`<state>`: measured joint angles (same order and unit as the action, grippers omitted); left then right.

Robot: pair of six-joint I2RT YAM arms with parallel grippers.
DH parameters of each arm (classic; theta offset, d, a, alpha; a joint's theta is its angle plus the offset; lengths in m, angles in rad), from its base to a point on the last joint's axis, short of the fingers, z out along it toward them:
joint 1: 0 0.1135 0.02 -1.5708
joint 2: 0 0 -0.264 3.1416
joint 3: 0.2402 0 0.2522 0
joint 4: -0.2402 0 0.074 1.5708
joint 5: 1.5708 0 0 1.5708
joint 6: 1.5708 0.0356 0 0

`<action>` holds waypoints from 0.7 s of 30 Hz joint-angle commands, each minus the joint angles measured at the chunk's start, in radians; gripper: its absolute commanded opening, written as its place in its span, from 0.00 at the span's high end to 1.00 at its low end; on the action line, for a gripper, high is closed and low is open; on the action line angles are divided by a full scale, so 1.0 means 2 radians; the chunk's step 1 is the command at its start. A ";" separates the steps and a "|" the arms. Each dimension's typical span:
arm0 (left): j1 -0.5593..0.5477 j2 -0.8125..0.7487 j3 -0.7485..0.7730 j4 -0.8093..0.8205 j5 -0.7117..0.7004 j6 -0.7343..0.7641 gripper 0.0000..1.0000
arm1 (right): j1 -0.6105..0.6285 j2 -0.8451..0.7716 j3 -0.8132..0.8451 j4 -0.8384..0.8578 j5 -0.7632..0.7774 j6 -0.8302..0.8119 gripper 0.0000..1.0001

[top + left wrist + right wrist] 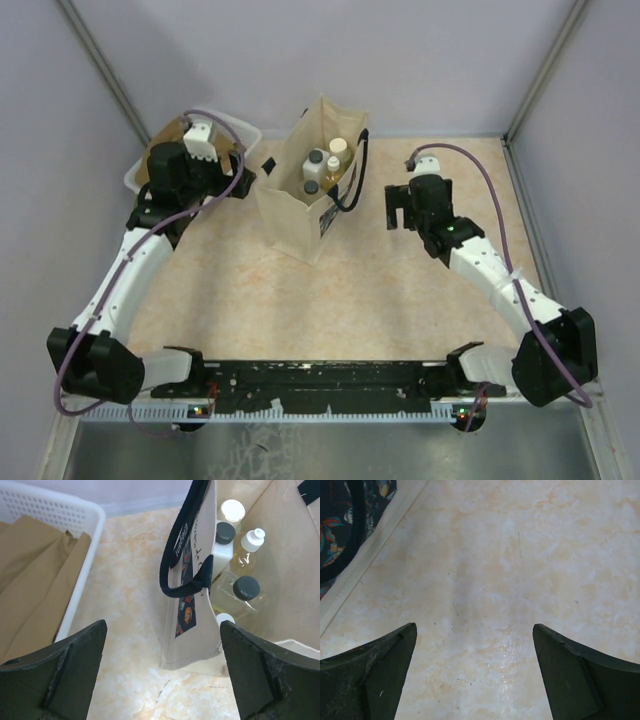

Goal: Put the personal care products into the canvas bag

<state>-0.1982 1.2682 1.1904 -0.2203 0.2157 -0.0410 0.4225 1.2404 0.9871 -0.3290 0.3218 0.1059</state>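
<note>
The canvas bag (296, 205) stands upright mid-table with black handles and a dark print. The bottles stand inside it. In the left wrist view I see a cream cap (232, 510), a whitish bottle with a black cap (224, 532), an amber bottle with a white cap (248, 547), a clear bottle with a black cap (245, 587) and a white cap (225, 618) at the bag's rim. My left gripper (162, 672) is open and empty, above the table between the tub and the bag (200, 635). My right gripper (475, 667) is open and empty over bare table right of the bag (340, 515).
A white plastic tub (82, 575) with brown cloth (30, 580) sits at the back left, close under my left arm (175, 170). My right gripper (400, 205) hangs right of the bag. Grey walls close in the table at the back and sides.
</note>
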 commanded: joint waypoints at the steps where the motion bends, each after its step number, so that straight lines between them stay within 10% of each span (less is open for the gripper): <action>1: 0.002 -0.009 -0.032 0.017 -0.034 -0.050 0.01 | -0.013 -0.004 -0.017 0.045 0.019 0.046 0.01; 21: 0.002 0.014 -0.040 -0.052 -0.023 -0.068 0.01 | -0.013 -0.009 -0.024 0.036 0.028 0.051 0.01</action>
